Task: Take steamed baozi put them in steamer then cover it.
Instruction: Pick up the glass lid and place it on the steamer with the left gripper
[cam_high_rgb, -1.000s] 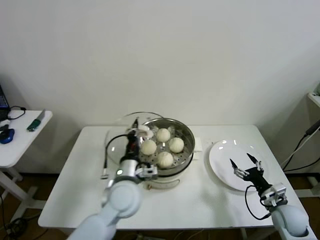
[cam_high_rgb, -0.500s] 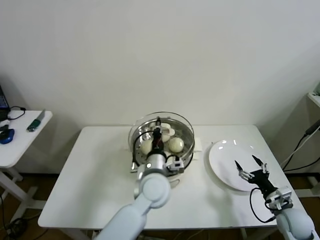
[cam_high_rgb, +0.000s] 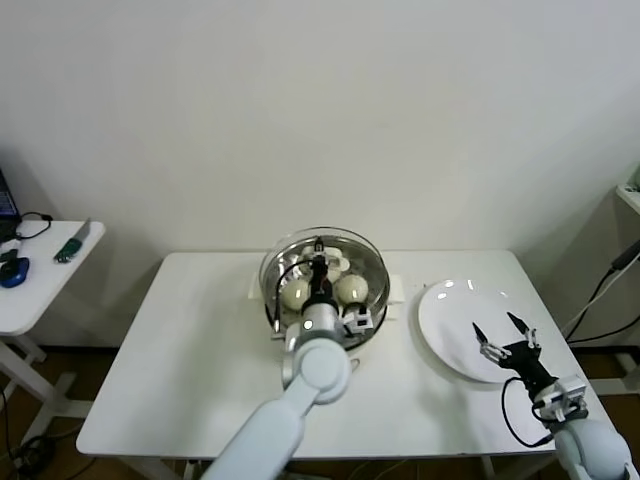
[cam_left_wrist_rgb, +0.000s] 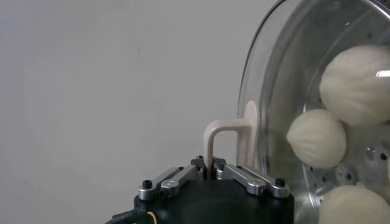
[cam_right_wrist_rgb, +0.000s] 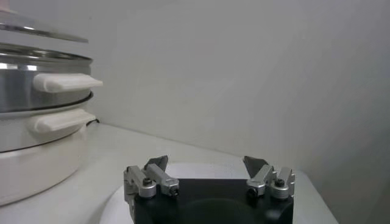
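Table (cam_high_rgb: 180, 380): white, rectangular, standing against a pale wall; it carries the steamer and a plate.
Side table (cam_high_rgb: 40, 285): smaller and white, off to the robot's left, with a few small items on it, too small to name.
Steamer (cam_high_rgb: 372, 300): shiny steel pot on a white base, near the middle of the table toward the back edge. From the right wrist view its stacked tiers and cream side handles (cam_right_wrist_rgb: 64, 82) show.
Plate (cam_high_rgb: 450, 320): flat and white, on the table to the right of the steamer, apart from it.
Lid (cam_high_rgb: 275, 262): clear glass with a metal rim, sitting over the top of the steamer; whether it rests fully on the rim I cannot tell. In the left wrist view the glass (cam_left_wrist_rgb: 268, 79) stands between the camera and the buns.
Lid handle (cam_left_wrist_rgb: 222, 137): cream-white loop in the middle of the glass.
Left gripper (cam_left_wrist_rgb: 210, 167): above the centre of the steamer, fingers pinched tight on the lid handle, which rises from between them.
Right gripper (cam_high_rgb: 503, 335): over the near part of the plate, fingers spread wide, holding nothing; the right wrist view (cam_right_wrist_rgb: 207, 167) shows the gap between its tips bare.
Buns (cam_high_rgb: 350, 288): cream-white, pleated and round, inside the steamer under the glass; two show from the head view, three (cam_left_wrist_rgb: 317, 137) from the left wrist view on the perforated floor.
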